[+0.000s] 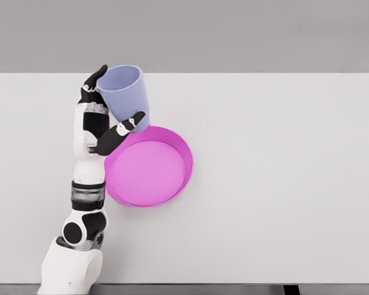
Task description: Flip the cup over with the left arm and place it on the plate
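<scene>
A lavender cup is held upright with its mouth up, tilted slightly, above the far left rim of the magenta plate. My left hand is shut on the cup, with fingers behind its left side and the thumb across its lower front. The cup's base looks just over the plate's back edge; whether it touches the rim is unclear. The left arm rises from the lower left corner. The right arm does not show.
The white table spans the whole view, with its far edge near the top and its front edge at the bottom. A grey wall lies behind it.
</scene>
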Robot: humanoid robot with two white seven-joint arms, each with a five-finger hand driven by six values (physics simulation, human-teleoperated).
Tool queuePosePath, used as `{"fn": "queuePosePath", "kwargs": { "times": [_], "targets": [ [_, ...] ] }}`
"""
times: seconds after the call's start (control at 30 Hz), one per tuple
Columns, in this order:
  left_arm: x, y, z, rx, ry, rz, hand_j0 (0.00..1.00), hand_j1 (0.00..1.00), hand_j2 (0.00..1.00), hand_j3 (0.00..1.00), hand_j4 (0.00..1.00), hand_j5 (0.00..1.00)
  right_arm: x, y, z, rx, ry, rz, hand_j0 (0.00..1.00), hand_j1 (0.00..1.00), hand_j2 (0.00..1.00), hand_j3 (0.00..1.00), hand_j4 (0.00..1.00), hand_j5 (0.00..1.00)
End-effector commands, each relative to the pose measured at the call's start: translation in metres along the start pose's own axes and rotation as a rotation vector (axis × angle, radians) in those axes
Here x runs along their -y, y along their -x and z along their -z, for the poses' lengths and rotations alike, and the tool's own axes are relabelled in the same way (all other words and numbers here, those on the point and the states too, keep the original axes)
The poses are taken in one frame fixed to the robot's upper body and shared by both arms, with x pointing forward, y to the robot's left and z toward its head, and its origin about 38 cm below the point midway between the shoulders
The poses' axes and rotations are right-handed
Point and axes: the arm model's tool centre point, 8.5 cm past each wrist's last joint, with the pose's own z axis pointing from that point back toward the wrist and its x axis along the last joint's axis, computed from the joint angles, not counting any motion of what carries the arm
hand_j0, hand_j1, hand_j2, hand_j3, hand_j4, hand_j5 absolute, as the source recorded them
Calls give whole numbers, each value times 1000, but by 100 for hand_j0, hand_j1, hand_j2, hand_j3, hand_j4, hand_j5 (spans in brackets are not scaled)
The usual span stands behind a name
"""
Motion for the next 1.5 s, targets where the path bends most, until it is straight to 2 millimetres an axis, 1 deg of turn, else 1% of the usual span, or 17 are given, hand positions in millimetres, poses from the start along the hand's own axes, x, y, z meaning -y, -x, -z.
{"fn": "queuePosePath", "kwargs": {
  "times": [0.0, 0.07, 0.2, 0.33, 0.37, 0.6, 0.67, 0.8, 1.23, 1.4, 1.47],
  "targets": [
    [5, -1, 4, 10, 44, 54, 66, 66, 66, 66, 66, 66, 0, 0, 0, -1, 2, 1, 100, 100, 100, 100, 100, 100],
    [7, 0, 6, 8, 67, 88, 68, 68, 68, 68, 68, 68, 0, 0, 0, 0, 0, 0, 100, 100, 100, 100, 100, 100],
    [7, 2, 1, -5, 88, 125, 68, 68, 68, 68, 68, 68, 0, 0, 0, -1, 0, 1, 100, 100, 100, 100, 100, 100],
    [7, 2, 2, -2, 80, 123, 68, 68, 68, 68, 68, 68, 0, 0, 0, 0, 0, 0, 100, 100, 100, 100, 100, 100],
    [4, 1, 2, 0, 70, 126, 68, 68, 68, 68, 68, 68, 0, 0, 0, 0, 0, 0, 100, 100, 100, 100, 100, 100],
    [2, 3, -3, -12, 64, 128, 73, 73, 73, 73, 73, 73, 0, 0, 0, 1, 0, 0, 100, 100, 100, 100, 100, 100],
    [3, 4, -7, -23, 67, 127, 73, 73, 73, 73, 73, 73, 0, 0, 0, -1, 0, 1, 100, 100, 100, 100, 100, 100],
    [4, 8, -10, -37, 72, 126, 77, 77, 77, 77, 77, 77, 0, 0, 0, 1, 0, 0, 100, 100, 100, 100, 100, 100],
    [3, 17, -31, -96, 60, 123, 78, 78, 78, 78, 78, 78, 0, 0, 0, 0, 0, 0, 100, 100, 100, 100, 100, 100],
    [1, 24, -43, -132, 52, 123, 82, 82, 82, 82, 82, 82, 0, 0, 0, 0, 0, 0, 100, 100, 100, 100, 100, 100],
    [0, 25, -45, -139, 49, 124, 82, 82, 82, 82, 82, 82, 0, 0, 0, 0, 0, 0, 100, 100, 100, 100, 100, 100]
  ]
}}
